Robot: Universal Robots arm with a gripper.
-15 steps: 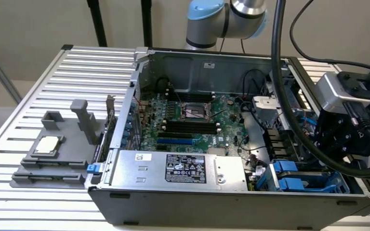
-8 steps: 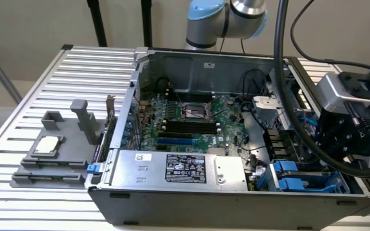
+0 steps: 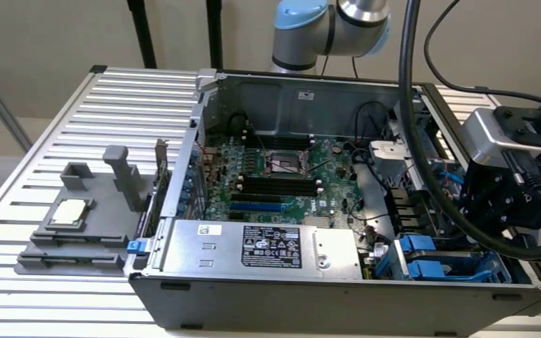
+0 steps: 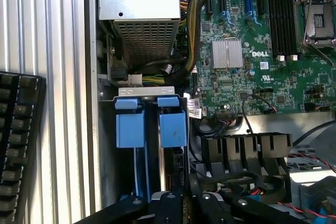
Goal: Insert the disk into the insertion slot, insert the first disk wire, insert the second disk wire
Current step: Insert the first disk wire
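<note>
A white slatted table carries an open computer case lying on its side. The robot arm comes in at 12 o'clock in the exterior view. Its black wrist assembly hangs over the case's corner at 4 o'clock.

Inside the case, the green motherboard fills the middle. A silver box with a black label lies at 6 o'clock from it, against the case's near wall. On the table at 9 o'clock from the case stands a grey fixture with a small square chip resting on it. In the wrist view a black keyboard lies on the slats beside the case.

The insertion slot sits in the case corner at 5 o'clock in the exterior view, just beside the silver box. In the wrist view two bright blue tabs stand side by side at its mouth, under a grey lip. Blue rails run from them toward the gripper, which hangs right over the slot. It is not spread, but I cannot tell whether it is pressed together or pinching something.

I cannot make out the disk for sure. A thin pale edge runs between the blue tabs inside the slot.
</note>
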